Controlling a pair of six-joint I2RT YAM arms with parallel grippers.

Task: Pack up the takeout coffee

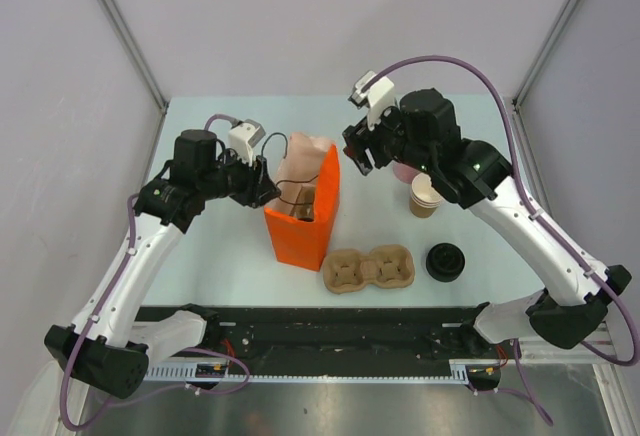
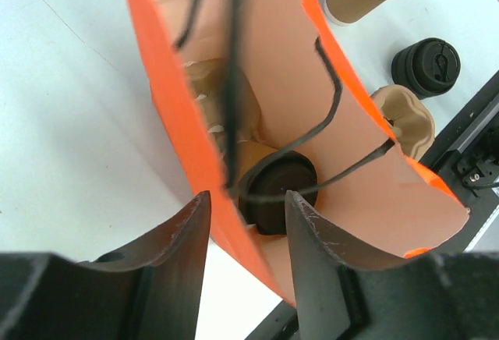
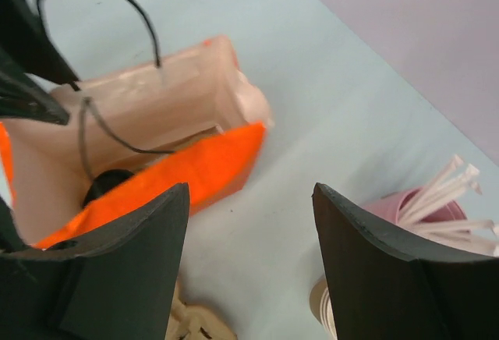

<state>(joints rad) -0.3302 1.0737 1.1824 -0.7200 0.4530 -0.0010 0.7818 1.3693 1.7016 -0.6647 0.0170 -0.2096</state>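
The takeout coffee [image 2: 279, 188] stands deep inside the orange paper bag [image 1: 300, 231]; only its round black lid shows, under the bag's black cord handles. The lid also shows in the right wrist view [image 3: 109, 184]. My left gripper [image 1: 268, 188] is at the bag's left rim, open, and in its own view [image 2: 248, 231] the orange wall [image 2: 179, 145] runs between the fingers without being pinched. My right gripper [image 1: 358, 156] is open and empty, above the table just right of the bag's top; it also shows in its own view [image 3: 251, 223].
A stack of lidless brown cups [image 1: 425, 196] and a pink straw holder [image 1: 405, 170] stand right of the bag. A moulded pulp cup carrier [image 1: 368, 268] lies in front, with a loose black lid [image 1: 445, 261] to its right.
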